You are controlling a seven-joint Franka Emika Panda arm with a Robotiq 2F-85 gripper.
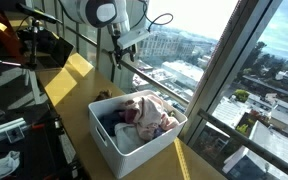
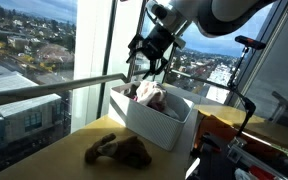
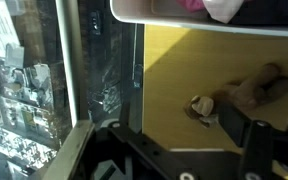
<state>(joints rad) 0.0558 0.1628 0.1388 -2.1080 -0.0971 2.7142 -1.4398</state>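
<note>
Sunlit windows (image 2: 34, 60) backed a table (image 2: 44, 160) bearing a white bin (image 2: 154, 128). High near the bin hung the gripper (image 2: 147, 65), its fingers (image 3: 254, 145) spread wide and empty. A plush toy (image 2: 119, 150) lay beside the bin.

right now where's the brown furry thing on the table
In an exterior view the brown furry thing lies on the wooden table, in front of the white bin and apart from it, near the window.

In your wrist view the white bin (image 3: 144, 10) is cut off by the top edge, and the tool (image 3: 184, 140) by the bottom; the bin's clothes (image 1: 144, 118) blur together.
</note>
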